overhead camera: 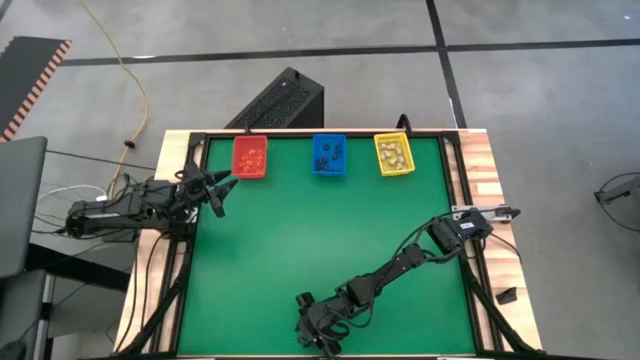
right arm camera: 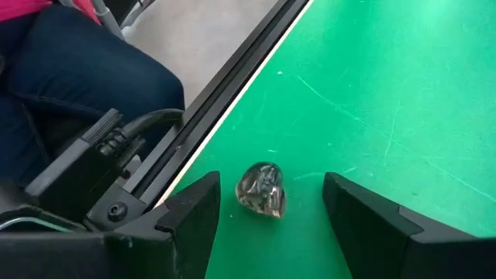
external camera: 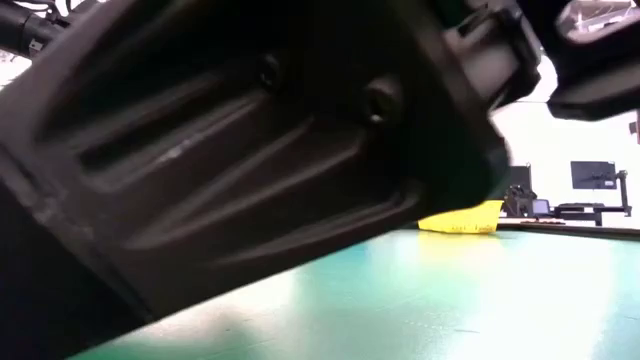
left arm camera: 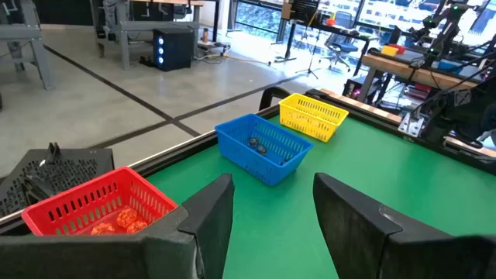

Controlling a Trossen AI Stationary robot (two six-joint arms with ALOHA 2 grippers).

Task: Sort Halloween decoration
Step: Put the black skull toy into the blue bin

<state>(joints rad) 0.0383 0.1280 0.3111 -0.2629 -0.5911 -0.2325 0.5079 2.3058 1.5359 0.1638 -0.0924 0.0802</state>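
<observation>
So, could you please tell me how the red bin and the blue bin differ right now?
The red bin holds orange-brown trinkets, while the blue bin holds dark ones. In the high view the red bin stands at the left end of the row, close to the open left hand; the blue bin stands in the middle, farther from it. Both are slotted rectangular plastic bins standing upright by the green table's far edge.

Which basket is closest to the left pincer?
The red basket. It sits at the left end of the row, right beside the open left pincer. The blue basket and yellow basket lie farther along.
</observation>
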